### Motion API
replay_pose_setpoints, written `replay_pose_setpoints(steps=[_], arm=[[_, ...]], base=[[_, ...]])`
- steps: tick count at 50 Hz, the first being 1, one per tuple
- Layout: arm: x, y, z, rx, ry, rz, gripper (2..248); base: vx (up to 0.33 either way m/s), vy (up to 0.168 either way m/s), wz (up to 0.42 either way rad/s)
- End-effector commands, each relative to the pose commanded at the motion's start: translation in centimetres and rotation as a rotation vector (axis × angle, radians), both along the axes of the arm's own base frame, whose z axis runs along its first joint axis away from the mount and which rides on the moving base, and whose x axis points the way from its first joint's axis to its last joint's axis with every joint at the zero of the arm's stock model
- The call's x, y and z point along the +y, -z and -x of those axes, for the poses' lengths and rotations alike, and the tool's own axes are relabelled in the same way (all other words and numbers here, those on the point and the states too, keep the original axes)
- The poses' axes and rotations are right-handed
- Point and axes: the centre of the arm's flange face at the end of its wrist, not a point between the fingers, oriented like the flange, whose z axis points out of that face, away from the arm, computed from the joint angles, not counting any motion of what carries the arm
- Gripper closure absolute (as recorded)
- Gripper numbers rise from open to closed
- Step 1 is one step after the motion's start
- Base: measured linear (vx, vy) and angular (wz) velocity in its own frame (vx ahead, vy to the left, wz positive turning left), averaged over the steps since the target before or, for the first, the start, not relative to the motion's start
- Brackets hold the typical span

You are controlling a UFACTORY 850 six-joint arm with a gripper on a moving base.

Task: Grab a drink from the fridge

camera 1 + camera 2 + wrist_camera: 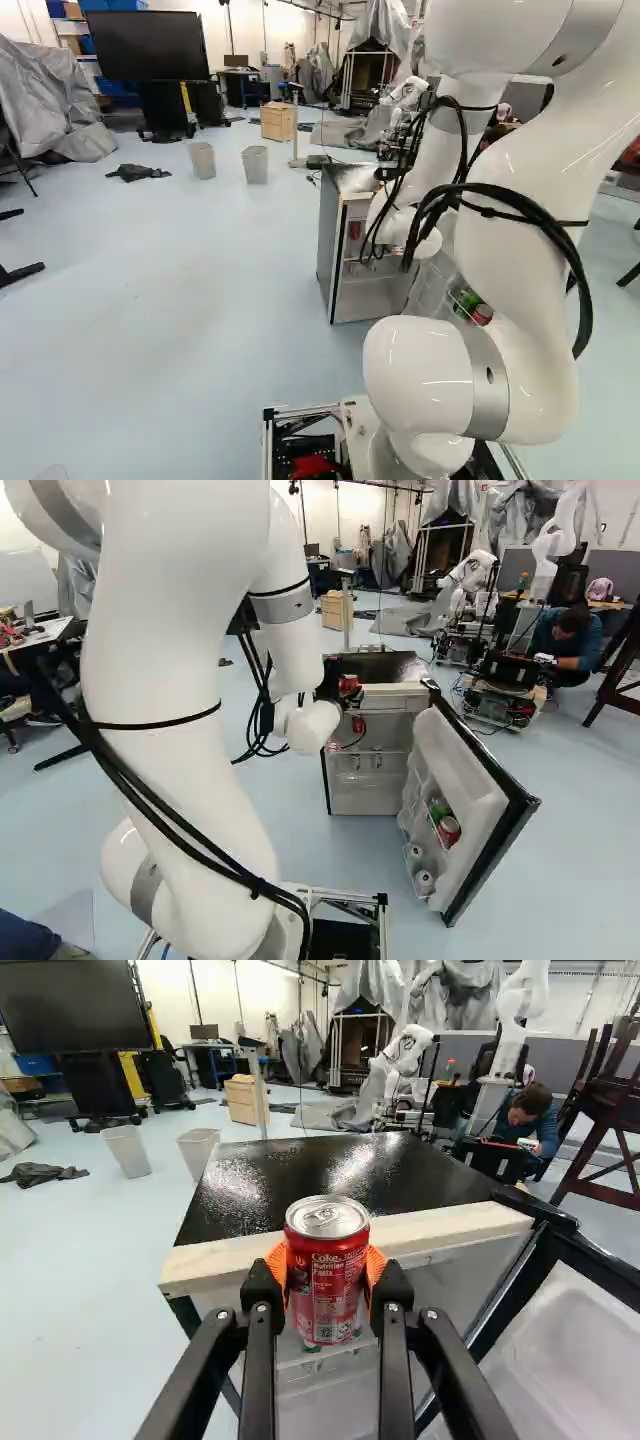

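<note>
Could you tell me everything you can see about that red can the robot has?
The red can looks metallic, a cylinder with pale print, a silver lid and a pull tab. Whether it has been opened, I can't tell. It is upright, off any surface, squeezed between the two orange pads of the pincer. It hangs just in front of the wooden strip along the fridge's top edge.

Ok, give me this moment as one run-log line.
gripper: shut on red can | can: upright, out of fridge, at its top front edge | fridge door: open, more cans inside it | drink: grabbed
</note>
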Motion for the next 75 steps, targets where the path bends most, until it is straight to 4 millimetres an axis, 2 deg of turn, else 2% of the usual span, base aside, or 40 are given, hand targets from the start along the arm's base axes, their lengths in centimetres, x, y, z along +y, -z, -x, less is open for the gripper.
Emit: replay_pose_setpoints(steps=[41,65,75], arm=[[-0.1,-3.0,-1.5,0.015,-0.007,0.007,155],[-0.2,-4.9,-3.0,0.017,-0.013,0.013,155],[-0.2,-5.1,-3.8,0.016,-0.016,0.014,155]], base=[[0.0,0.0,0.0],[0.0,0.0,0.0],[0.0,0.0,0.0]])
